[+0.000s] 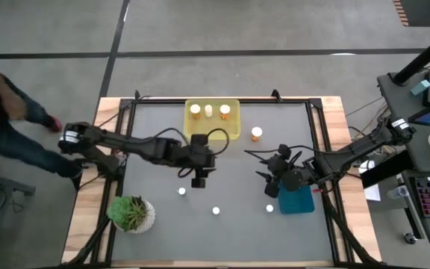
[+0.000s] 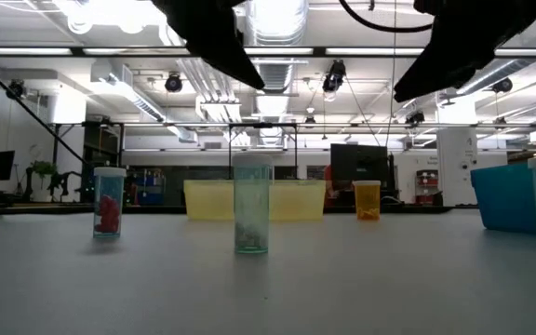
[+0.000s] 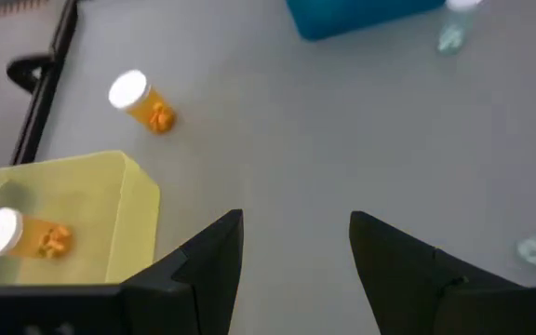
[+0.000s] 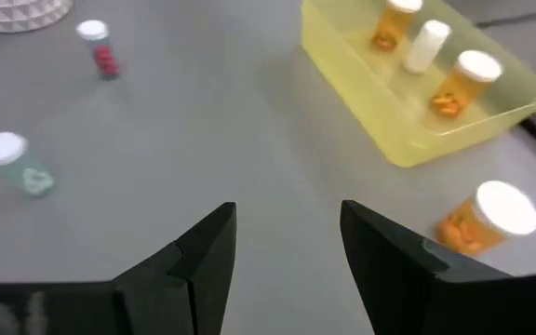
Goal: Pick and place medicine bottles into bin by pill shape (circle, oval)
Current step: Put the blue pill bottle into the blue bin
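Note:
Three small clear white-capped bottles stand upright on the grey table: one with red pills [image 1: 181,191] [image 2: 108,203], one in the middle [image 1: 216,211] [image 2: 251,209], and one [image 1: 269,208] beside the blue bin [image 1: 295,200]. An orange bottle [image 1: 256,134] [image 4: 487,219] stands on the table right of the yellow bin [image 1: 212,116], which holds three bottles. My left gripper [image 1: 198,181] [image 3: 296,242] hangs open and empty near the yellow bin's near edge. My right gripper [image 1: 269,187] [image 4: 287,233] hangs open and empty left of the blue bin.
A potted green plant [image 1: 131,213] stands at the near left of the table. A person [image 1: 6,112] is beyond the table's left edge. Bare grey table lies between the two grippers.

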Controlling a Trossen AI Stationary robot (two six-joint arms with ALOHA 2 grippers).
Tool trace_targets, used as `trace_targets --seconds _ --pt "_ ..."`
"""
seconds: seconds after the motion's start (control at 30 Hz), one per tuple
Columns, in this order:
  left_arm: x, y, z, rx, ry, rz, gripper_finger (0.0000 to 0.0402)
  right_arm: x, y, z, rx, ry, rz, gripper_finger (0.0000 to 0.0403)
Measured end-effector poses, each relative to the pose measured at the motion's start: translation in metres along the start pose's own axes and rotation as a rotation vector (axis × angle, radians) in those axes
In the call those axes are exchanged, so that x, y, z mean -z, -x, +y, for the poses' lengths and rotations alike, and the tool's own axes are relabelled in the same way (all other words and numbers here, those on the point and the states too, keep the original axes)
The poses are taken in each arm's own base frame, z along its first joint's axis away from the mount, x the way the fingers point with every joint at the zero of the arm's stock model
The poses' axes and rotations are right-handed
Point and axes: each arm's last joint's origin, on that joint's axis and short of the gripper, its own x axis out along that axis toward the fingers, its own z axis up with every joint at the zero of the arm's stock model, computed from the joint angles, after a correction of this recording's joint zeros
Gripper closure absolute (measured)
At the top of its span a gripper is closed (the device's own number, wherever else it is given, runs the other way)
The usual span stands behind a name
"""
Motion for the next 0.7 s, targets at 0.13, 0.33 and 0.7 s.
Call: trace_targets --seconds 0.13,0.33,0.7 --pt "0.011 0.01 -0.008 0.011 0.001 -0.08 0.022 -0.008 0.004 0.005 -0.108 -0.059 0.03 0.0216" --pt "0.027 0.023 -0.006 -0.01 0.028 -0.224 0.022 -0.022 0.012 0.013 -0.303 -0.166 0.092 0.0216" --pt "0.048 0.031 -0.004 -0.047 -0.003 -0.321 0.022 -0.036 0.025 0.022 -0.506 -0.361 0.209 0.0216"
